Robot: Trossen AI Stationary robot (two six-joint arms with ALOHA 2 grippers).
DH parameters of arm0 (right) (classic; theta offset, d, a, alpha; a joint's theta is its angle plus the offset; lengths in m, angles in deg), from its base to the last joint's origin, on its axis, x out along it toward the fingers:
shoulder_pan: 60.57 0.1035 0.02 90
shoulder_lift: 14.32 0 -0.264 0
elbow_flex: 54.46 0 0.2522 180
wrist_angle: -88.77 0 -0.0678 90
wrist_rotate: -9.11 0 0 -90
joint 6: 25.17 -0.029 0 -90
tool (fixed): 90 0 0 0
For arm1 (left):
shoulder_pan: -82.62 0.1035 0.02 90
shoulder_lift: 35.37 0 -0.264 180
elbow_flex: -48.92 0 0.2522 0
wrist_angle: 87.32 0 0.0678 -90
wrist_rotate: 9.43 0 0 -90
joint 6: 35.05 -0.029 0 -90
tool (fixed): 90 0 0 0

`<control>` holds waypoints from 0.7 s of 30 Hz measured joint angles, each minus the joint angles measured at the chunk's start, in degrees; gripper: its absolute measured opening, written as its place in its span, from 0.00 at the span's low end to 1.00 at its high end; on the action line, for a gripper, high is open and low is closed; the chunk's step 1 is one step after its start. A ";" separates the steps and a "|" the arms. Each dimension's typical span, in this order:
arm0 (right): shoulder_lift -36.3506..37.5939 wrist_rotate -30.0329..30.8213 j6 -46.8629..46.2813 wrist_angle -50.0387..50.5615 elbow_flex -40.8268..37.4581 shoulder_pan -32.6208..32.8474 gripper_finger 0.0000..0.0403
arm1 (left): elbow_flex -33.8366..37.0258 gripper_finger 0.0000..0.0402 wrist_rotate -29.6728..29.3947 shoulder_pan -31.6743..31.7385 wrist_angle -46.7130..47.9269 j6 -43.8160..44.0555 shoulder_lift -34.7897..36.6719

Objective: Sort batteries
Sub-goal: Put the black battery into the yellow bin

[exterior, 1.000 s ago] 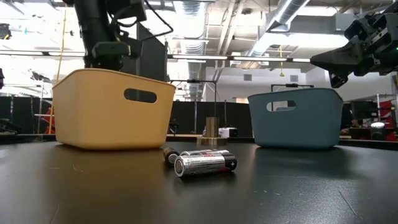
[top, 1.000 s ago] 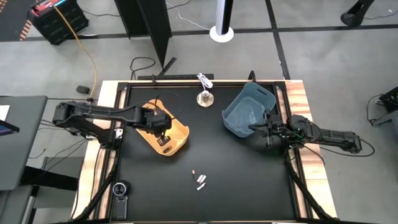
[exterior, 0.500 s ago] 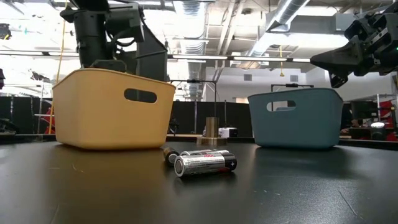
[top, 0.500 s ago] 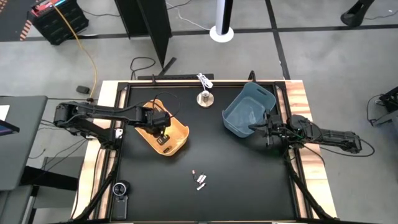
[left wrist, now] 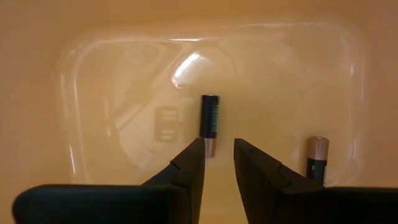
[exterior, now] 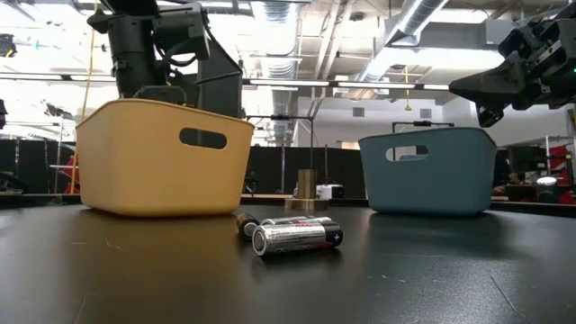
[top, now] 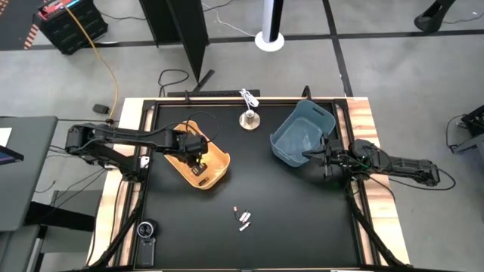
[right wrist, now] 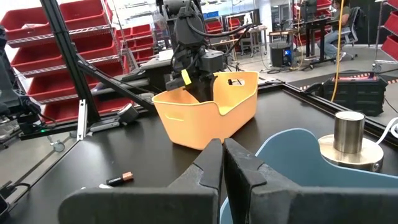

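Closest to the front, a small cluster of silvery-white and dark cylindrical batteries [exterior: 290,236] lies on the black table [top: 302,219], well apart from both bins. Further back, the left gripper [left wrist: 217,155] reaches down into the orange plastic bin [top: 198,157], fingers slightly apart with nothing between them, over two dark copper-ended batteries [left wrist: 209,123] on the bin floor. The right gripper [right wrist: 222,155] hangs at the blue plastic bin's [top: 301,133] near rim, fingers nearly together and holding nothing.
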 joint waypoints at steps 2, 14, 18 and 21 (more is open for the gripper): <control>0.00 0.00 -0.02 0.01 0.00 0.00 0.09 | 0.00 0.21 0.00 -0.01 -0.06 -0.01 0.00; 0.00 0.00 0.03 0.02 0.00 0.00 0.09 | -8.26 0.28 -2.25 -4.09 0.41 -1.67 5.36; 0.00 0.00 0.07 0.02 0.00 0.00 0.09 | -10.39 0.28 -1.81 -8.47 -2.18 -4.48 5.39; 0.00 0.00 0.23 0.02 0.00 0.00 0.09 | -10.96 0.28 -1.65 -13.42 -8.80 -8.51 4.14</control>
